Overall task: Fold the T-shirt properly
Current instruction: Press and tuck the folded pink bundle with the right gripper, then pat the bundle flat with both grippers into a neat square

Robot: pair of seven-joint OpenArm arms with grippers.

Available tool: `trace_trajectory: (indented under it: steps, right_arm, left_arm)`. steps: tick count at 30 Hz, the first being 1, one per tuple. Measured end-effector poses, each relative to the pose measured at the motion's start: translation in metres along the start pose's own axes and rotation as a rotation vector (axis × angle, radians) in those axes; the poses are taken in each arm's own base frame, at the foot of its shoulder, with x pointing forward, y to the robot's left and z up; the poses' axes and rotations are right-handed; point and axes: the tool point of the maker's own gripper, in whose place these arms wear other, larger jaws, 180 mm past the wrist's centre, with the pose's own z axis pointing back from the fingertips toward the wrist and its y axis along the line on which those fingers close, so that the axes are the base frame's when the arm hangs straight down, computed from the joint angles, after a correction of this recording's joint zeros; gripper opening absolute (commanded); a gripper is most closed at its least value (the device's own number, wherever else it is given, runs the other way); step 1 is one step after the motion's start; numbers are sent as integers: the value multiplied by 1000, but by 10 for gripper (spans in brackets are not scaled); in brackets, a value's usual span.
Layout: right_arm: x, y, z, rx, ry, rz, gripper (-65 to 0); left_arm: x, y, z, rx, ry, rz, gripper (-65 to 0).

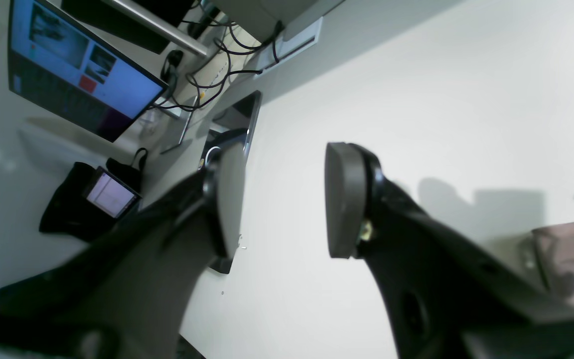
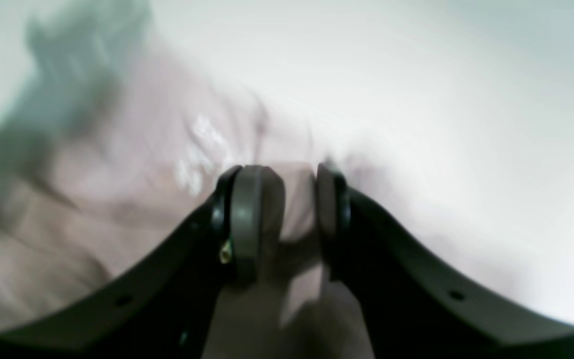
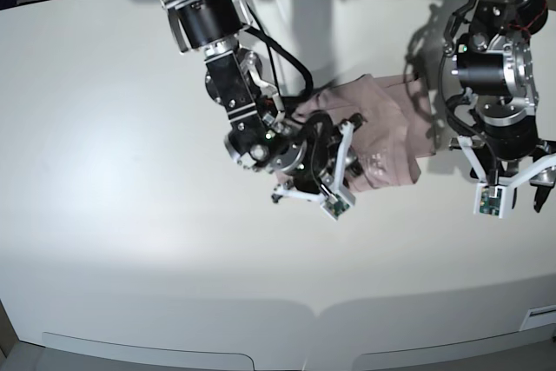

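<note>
Currently right gripper (image 2: pixel 282 219) is part open over the T-shirt (image 3: pixel 387 141), holding nothing, pink cloth showing beyond its pads; left gripper (image 1: pixel 287 199) spread, holding nothing, off the shirt's edge. Shirt lies bunched on the white tabletop (image 3: pixel 130 171) between both arms

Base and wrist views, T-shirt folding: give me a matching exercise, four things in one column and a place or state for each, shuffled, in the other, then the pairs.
Things:
1. T-shirt
2. left hand
3. right hand
4. monitor

States:
A. part open over pink cloth
B. lit, beyond the table edge
C. open, holding nothing
D. bunched on the table between the arms

Pairs: 1-D, 2-C, 3-A, 4-B
</note>
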Motion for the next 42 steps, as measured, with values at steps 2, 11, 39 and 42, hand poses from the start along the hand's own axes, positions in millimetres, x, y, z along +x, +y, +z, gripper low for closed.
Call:
trace_trajectory:
  steps: [2, 11, 39, 42]
  right_arm:
    - [-21, 6, -8, 32, 25, -52, -459]
    - [-12, -1, 3, 39, 38, -77, -459]
    - [29, -98, 15, -80, 7, -228, -459]
    - [22, -95, 13, -71, 33, -239, -459]
  left_arm:
    - [-1, 0, 0, -1, 7, 0, -401]
    - [-10, -47, 7, -261, 76, 134, -401]
    - [-27, -190, 105, -797, 265, 481, -401]
    - [-39, -201, 103, -800, 292, 467, -401]
